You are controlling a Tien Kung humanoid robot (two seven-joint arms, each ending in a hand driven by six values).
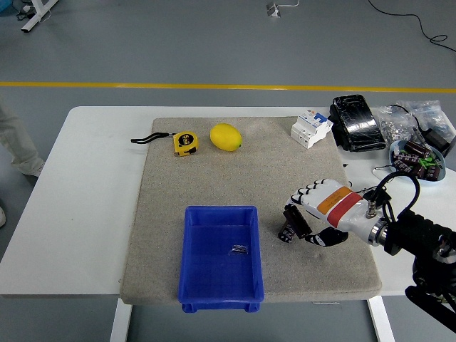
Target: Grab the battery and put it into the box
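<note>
A black cylindrical battery (297, 220) is tilted and lifted slightly off the grey mat (249, 178), with the fingers of my right hand (308, 219) curled on it. A second black battery (286, 233) lies on the mat just below and left of the hand. The blue box (191, 256) stands at the mat's front, left of the hand, with a small dark item (239, 249) inside. My left arm is out of view.
A yellow tape measure (185, 142) and a lemon (226, 137) lie at the mat's back. A white circuit breaker (311, 128), a black packet (356, 122), clear bags (406, 120) and a bowl of parts (417, 158) crowd the right.
</note>
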